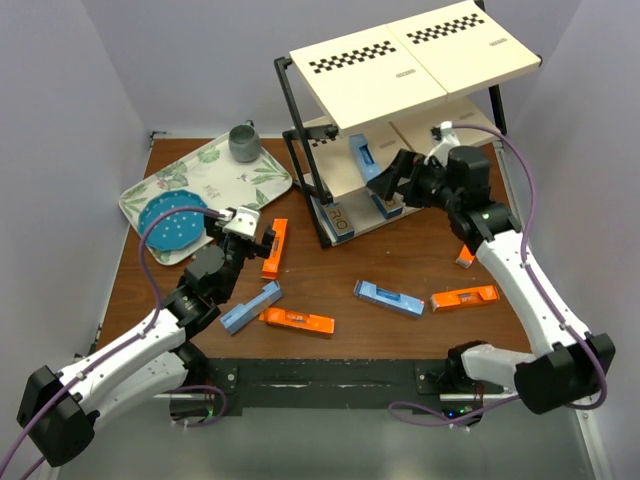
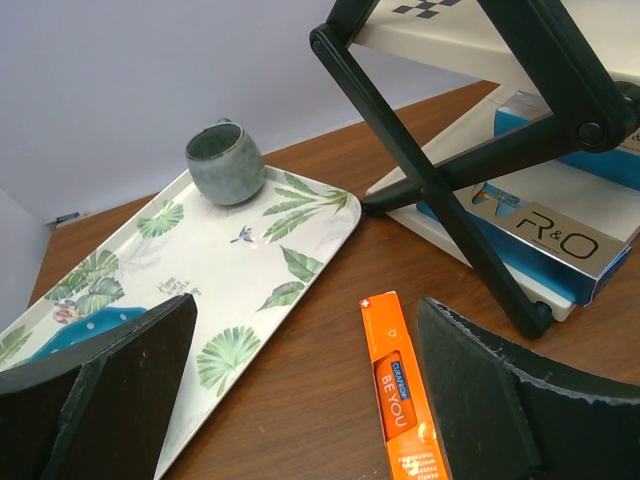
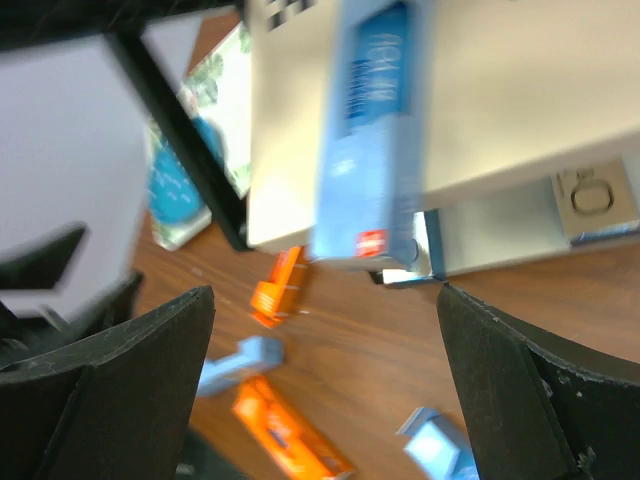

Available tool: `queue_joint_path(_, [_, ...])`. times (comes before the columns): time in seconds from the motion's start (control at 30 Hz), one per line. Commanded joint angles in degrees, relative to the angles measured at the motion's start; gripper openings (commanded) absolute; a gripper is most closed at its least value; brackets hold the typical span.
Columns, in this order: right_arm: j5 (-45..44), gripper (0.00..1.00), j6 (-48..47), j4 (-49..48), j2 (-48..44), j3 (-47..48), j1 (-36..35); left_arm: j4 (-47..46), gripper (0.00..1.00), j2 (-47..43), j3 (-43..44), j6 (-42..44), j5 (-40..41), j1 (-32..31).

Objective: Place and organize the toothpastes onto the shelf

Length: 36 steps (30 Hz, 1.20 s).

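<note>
At the shelf (image 1: 425,75), right fingers (image 3: 120,390) wide by 1 blue toothpaste (image 3: 368,150) — left fingers (image 2: 100,390) wide.

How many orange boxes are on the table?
4 orange boxes: one at the left, one front middle, one at the right, and one just behind that, partly covered by the right arm. More may be hidden under the shelf.
</note>
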State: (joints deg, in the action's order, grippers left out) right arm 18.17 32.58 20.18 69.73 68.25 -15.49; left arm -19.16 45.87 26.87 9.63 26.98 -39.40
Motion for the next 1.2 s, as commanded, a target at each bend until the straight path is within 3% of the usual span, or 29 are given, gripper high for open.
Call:
queue_joint_path(0.0, [-18.0, 0.98, -17.7, -2.4, -2.6, 0.6, -10.0, -2.6, 0.97, 0.1, 0.5, -0.6, -1.1, -0.1])
queue_joint_path(0.17, [-30.6, 0.95, -22.5, -10.7, -4.0, -5.3, -14.6, -2.4, 0.97, 0.0, 0.5, -0.5, -0.9, -0.1])
queue_joint_path(0.3, [-34.7, 0.92, -25.5, -14.8, -2.0, -5.9, -16.7, -2.4, 0.97, -0.1, 0.5, -0.4, -0.8, -0.1])
queue_joint_path(0.4, [-34.8, 0.88, -27.4, -17.0, 0.1, -5.8, -17.5, -2.4, 0.97, -0.1, 0.5, -0.4, -0.8, -0.1])
queue_joint_path(0.7, [-33.6, 0.50, -28.8, -20.0, 5.1, -5.2, -17.6, -2.4, 0.97, -0.3, 0.5, -0.1, -0.5, -0.1])
queue_joint_path(1.0, [-29.4, 0.36, -30.7, -22.3, 8.0, -2.6, -17.6, -2.4, 0.97, -0.1, 0.5, -0.2, -0.8, -0.1])
queue_joint_path(1.17, [-28.8, 0.34, -30.7, -23.5, 10.9, -1.1, -17.6, -2.2, 0.97, -0.1, 0.5, 0.0, -0.7, -0.1])
